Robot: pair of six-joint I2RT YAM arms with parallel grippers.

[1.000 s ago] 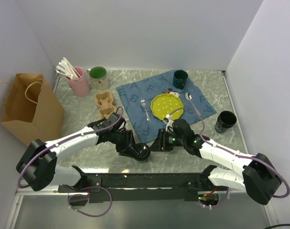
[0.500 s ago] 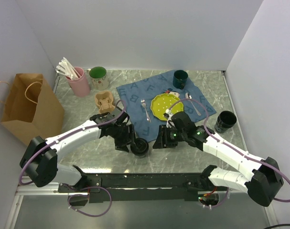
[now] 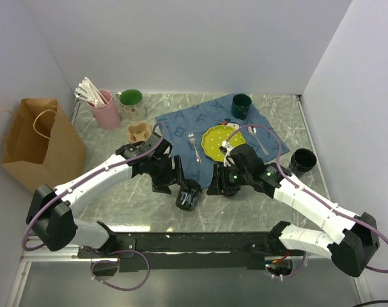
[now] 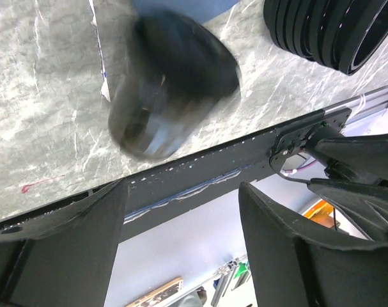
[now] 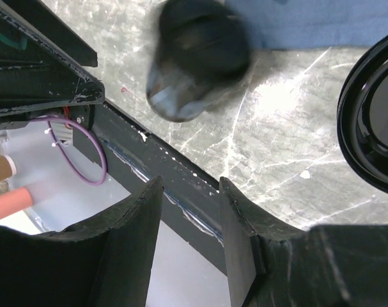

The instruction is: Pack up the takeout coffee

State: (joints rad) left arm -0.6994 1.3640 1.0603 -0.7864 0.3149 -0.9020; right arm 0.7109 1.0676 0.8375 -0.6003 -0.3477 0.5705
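At the far left of the overhead view a brown paper bag (image 3: 41, 142) stands with its handles up. I judge it to be where the coffee ends up. Just right of it, near the back, sits the cardboard carrier (image 3: 139, 132). It holds nothing and is well apart from both cups.

The left pincer (image 3: 176, 184) reaches in well above the marble surface (image 3: 110, 206) towards the lower middle of the frame. In its wrist view the left pincer (image 4: 184, 192) has its two fingers spread wide with only bare surface and the rail between them, so it grips nothing.

Just beyond its tips is the near cup (image 3: 188, 194), which seems to lie tipped on its side close to the front edge. It is smeared in both wrist views (image 4: 171, 83) (image 5: 197, 57), which suggests it is rolling or toppling rather than resting. Whether either pincer touches it cannot be told.

The right pincer (image 3: 219, 185) faces the near cup from the other side. Its wrist view (image 5: 190, 185) shows the fingers partly apart with nothing between them. With both pincers bracketing the near cup, the step in hand looks like catching and righting it.

Behind them, a blue cloth (image 3: 181, 125) carries a plate (image 3: 219, 142). At the right, the second cup (image 3: 302, 162) stands upright on bare marble, within the right arm's reach and not yet packed.
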